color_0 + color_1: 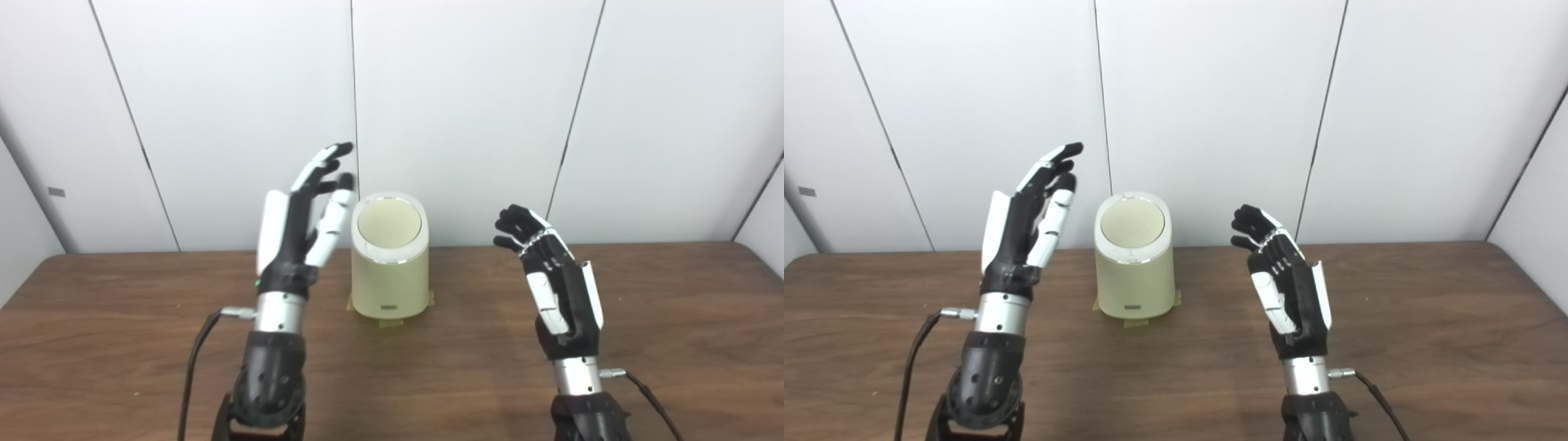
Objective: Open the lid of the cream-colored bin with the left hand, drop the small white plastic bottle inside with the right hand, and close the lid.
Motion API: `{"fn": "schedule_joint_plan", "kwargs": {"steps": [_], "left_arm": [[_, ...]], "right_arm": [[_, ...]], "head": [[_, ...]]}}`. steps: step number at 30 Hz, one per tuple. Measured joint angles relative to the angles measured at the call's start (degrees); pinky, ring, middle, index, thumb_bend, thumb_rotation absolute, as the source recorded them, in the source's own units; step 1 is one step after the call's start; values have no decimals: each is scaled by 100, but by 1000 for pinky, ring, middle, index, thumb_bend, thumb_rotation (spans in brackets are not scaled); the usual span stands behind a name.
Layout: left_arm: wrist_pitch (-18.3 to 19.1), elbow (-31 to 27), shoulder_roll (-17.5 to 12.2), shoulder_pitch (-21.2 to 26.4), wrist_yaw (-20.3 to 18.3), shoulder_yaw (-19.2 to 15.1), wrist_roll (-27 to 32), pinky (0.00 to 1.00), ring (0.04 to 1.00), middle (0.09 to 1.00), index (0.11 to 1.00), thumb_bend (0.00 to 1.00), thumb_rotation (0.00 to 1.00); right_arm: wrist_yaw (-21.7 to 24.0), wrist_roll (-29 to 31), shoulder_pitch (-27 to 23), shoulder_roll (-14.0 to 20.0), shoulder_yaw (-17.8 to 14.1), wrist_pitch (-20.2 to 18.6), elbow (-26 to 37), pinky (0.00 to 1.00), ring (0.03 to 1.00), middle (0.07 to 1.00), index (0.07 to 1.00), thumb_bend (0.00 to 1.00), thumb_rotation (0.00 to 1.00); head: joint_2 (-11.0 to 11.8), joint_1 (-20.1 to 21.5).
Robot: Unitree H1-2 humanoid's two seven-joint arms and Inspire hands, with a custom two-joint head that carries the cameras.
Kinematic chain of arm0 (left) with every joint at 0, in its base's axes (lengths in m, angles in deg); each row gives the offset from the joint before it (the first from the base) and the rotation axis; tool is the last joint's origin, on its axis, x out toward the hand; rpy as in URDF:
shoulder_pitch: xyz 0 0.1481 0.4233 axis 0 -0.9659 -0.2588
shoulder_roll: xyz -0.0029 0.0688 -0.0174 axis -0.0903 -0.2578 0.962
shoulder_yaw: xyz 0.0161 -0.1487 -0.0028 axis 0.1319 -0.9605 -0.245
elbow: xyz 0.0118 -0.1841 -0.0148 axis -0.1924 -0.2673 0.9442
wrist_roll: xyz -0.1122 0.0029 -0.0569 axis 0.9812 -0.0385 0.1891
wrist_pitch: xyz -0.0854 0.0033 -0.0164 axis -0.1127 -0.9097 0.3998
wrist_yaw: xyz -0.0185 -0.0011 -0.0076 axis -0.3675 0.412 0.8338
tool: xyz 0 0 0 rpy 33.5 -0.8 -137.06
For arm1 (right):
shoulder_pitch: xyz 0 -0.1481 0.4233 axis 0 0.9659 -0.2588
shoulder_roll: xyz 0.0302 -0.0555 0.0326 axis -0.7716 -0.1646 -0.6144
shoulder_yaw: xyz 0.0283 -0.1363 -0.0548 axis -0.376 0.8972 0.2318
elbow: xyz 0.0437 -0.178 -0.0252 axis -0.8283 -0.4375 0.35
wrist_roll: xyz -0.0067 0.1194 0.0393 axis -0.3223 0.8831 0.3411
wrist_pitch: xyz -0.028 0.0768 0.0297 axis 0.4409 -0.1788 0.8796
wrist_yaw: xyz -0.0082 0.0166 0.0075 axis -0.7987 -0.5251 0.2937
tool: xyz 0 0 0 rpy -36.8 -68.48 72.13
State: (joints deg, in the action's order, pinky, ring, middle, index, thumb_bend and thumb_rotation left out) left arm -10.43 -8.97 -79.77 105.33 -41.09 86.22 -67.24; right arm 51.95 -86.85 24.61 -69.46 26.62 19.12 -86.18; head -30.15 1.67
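The cream-colored bin (pixel 389 269) stands upright on the wooden table (pixel 122 343), held down by tape at its base. Its round lid (pixel 389 224) lies flat and shut inside a silver rim. My left hand (pixel 303 226) is raised just left of the bin, open, fingers stretched upward and apart, holding nothing. My right hand (pixel 554 275) is raised to the right of the bin, apart from it, fingers loosely curled, holding nothing. No small white plastic bottle shows in either view.
White wall panels (pixel 465 110) stand close behind the bin. Black cables run from both wrists toward the table's front edge (pixel 196 361). The table's right corner (pixel 759 257) is rounded.
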Motion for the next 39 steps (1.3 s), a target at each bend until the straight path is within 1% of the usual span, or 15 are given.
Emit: {"fn": "schedule_joint_plan", "kwargs": {"steps": [3, 5, 8, 10, 14, 16, 20, 23, 25, 28, 30, 33, 35, 39], "left_arm": [[-139, -373, -114, -400, -131, -108, 569, 699, 793, 817, 808, 265, 710], [-203, -436, -202, -594, -159, -211, 803, 693, 788, 811, 800, 277, 690], [-350, -440, -269, -825, -127, -360, 978, 687, 782, 804, 788, 278, 621], [-440, -437, -262, -953, -93, -422, 1085, 690, 784, 803, 786, 269, 592], [-673, -397, -198, -1123, 49, -545, 1168, 696, 781, 795, 775, 264, 567], [-731, -379, -134, -1184, 121, -634, 1229, 705, 781, 792, 772, 279, 542], [-727, -376, -31, -1215, 236, -731, 1427, 719, 786, 790, 770, 270, 529], [-711, -376, -34, -1215, 234, -729, 1513, 709, 779, 787, 767, 266, 514], [-675, -376, -48, -1215, 227, -712, 1497, 695, 775, 784, 766, 259, 479], [-666, -376, -70, -1215, 214, -679, 1470, 680, 771, 781, 762, 265, 438], [-669, -374, -71, -1216, 214, -647, 1405, 671, 766, 778, 761, 258, 424], [-757, -280, -102, -1217, 235, -594, 1079, 660, 758, 775, 760, 245, 403], [-768, -227, -115, -1229, 238, -567, 969, 662, 759, 777, 760, 250, 394], [-767, -224, -114, -1254, 236, -568, 977, 676, 766, 783, 766, 259, 422]], "right_arm": [[-59, -47, -12, 4, -15, 0, 144, 680, 763, 774, 742, 305, 654], [-91, -115, -35, 1, -28, 0, 162, 661, 743, 754, 725, 318, 573], [-193, -153, -30, -33, -54, -4, 164, 646, 725, 730, 702, 340, 463], [-263, -178, -32, -55, -73, -11, 147, 642, 720, 723, 696, 352, 427], [-309, -237, -23, -49, -88, -23, 105, 643, 727, 731, 702, 374, 413], [-323, -231, -18, -51, -95, -41, 114, 642, 730, 733, 708, 359, 394], [-330, -179, -7, -54, -98, -134, 190, 629, 715, 728, 705, 325, 367], [-337, -134, -7, -56, -99, -154, 199, 631, 717, 728, 704, 313, 385], [-369, -143, -7, -71, -99, -240, 195, 638, 729, 738, 709, 324, 389], [-406, -200, -7, -98, -89, -240, 123, 625, 716, 726, 705, 340, 439], [-404, -285, 9, -94, -64, -239, 74, 613, 710, 722, 703, 337, 450], [-399, -325, 21, -97, -35, -237, 75, 611, 704, 717, 701, 336, 429], [-395, -324, 22, -98, -22, -236, 75, 617, 703, 715, 700, 335, 412], [-391, -317, 27, -98, -9, -236, 79, 626, 705, 718, 702, 338, 399]], "head": [[9, -9], [9, -9], [0, -18], [0, -18], [-26, -44], [-18, -44], [-26, -44], [-18, -88], [26, -62], [44, -70], [53, -70], [53, -53], [35, -53], [18, -61]]}}
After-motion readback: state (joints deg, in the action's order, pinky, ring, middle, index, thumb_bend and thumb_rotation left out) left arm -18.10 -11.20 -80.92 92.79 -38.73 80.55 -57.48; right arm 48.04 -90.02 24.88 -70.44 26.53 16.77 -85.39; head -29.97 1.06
